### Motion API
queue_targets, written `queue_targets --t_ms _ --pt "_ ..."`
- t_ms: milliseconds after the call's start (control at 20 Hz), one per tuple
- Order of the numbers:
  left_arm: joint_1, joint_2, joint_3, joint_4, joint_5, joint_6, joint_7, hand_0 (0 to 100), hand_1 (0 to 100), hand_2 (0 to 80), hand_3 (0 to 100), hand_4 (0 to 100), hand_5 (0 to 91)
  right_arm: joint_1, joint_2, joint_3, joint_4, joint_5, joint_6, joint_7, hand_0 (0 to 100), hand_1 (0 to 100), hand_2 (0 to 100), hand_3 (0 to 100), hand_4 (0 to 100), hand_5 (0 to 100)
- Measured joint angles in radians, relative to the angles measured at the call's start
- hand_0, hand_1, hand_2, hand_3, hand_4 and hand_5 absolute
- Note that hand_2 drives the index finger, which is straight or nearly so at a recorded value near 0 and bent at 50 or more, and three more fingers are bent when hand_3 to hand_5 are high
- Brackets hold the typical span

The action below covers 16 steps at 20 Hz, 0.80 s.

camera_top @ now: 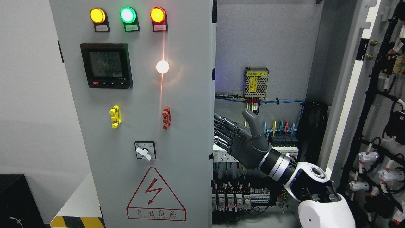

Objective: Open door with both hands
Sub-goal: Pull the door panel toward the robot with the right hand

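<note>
Behind the free edge of the left door (139, 126), the right hand (243, 142) is reaching with fingers (226, 131) straight and thumb up, holding nothing, and it could be bumping the wires (262, 102) just behind it.

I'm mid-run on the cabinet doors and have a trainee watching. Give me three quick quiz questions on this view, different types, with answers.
1. True or false: the right hand reaches behind the free edge of the grey metal left door.
2. Which indicator lamp sits in the middle of the top row? A red, B green, C yellow.
3. Fill in: the perforated metal power supply with a yellow label is mounted ____ the hand.

Key: 1 true. 2 B, the round green lamp. 3 above.
</note>
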Motion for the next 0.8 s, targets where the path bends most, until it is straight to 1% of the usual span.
queue_targets --t_ms 501,801 --pt "-0.003 0.000 -0.001 0.000 0.000 0.000 0.000 0 0 0.0 0 0 0.0 0.004 -0.002 0.000 -0.005 -0.002 -0.004 -0.009 0 0 0 0 0 0" --pt "-0.003 0.000 -0.001 0.000 0.000 0.000 0.000 0 0 0.0 0 0 0.0 0.031 -0.007 0.004 -0.037 -0.007 -0.006 -0.010 0 0 0 0 0 0"
